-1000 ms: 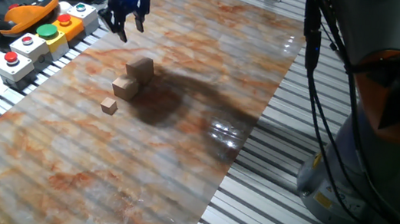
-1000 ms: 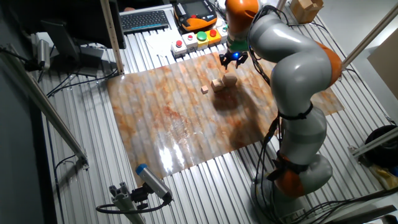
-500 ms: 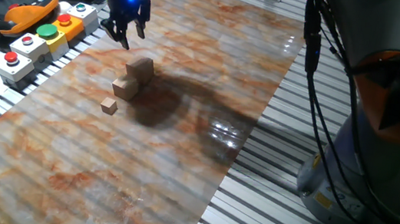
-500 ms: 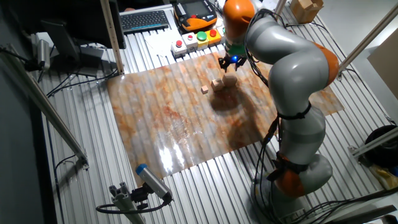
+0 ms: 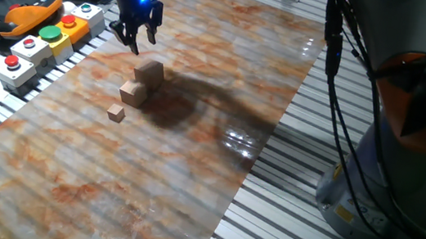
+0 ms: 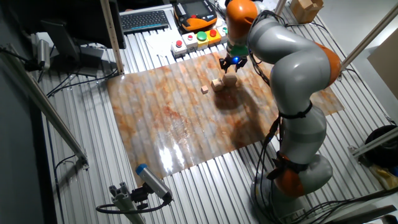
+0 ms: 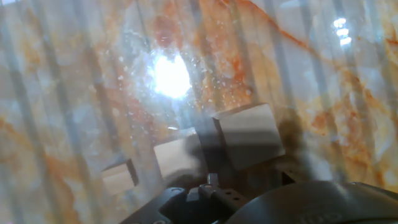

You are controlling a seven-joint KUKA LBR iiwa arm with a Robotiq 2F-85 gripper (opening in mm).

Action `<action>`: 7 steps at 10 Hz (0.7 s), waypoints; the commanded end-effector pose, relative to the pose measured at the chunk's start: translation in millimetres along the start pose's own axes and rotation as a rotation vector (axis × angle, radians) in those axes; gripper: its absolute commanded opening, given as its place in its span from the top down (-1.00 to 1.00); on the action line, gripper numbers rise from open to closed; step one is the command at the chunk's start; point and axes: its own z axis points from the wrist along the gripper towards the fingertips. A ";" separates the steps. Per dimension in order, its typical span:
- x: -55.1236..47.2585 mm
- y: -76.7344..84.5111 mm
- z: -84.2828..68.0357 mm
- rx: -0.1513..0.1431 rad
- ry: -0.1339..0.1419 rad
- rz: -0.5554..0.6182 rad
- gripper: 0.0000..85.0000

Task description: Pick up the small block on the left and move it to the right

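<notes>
Three tan wooden cubes stand in a row on the marbled mat (image 5: 191,158). The large block (image 5: 150,73) is the largest and furthest back; it also shows in the other fixed view (image 6: 230,79) and the hand view (image 7: 249,134). The medium cube (image 5: 132,93) touches it, and the tiny cube (image 5: 116,113) stands apart in front. My gripper (image 5: 136,37) hangs just behind the large block, well above the mat, open and empty. It also shows in the other fixed view (image 6: 232,62). In the hand view the dark gripper body shows at the bottom.
A box of red and green buttons (image 5: 51,32) and an orange pendant (image 5: 17,11) lie left of the mat. The arm's base (image 5: 403,178) and cables stand at the right. A keyboard (image 6: 146,20) lies beyond the mat. Ribbed metal table surrounds the mat.
My gripper has shifted slightly down. The cubes have not moved.
</notes>
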 end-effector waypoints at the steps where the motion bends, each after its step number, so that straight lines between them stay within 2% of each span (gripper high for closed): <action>1: 0.1 0.4 0.0 0.008 -0.007 0.004 -0.20; 3: 0.1 0.4 0.0 0.019 -0.035 0.007 -0.20; 4: 0.1 0.4 0.0 0.034 -0.036 -0.004 -0.20; 5: 0.1 0.4 0.0 0.037 -0.041 -0.019 -0.20; 6: 0.1 0.4 0.0 0.019 -0.048 -0.005 -0.20; 7: 0.1 0.4 0.0 0.021 -0.048 0.004 -0.20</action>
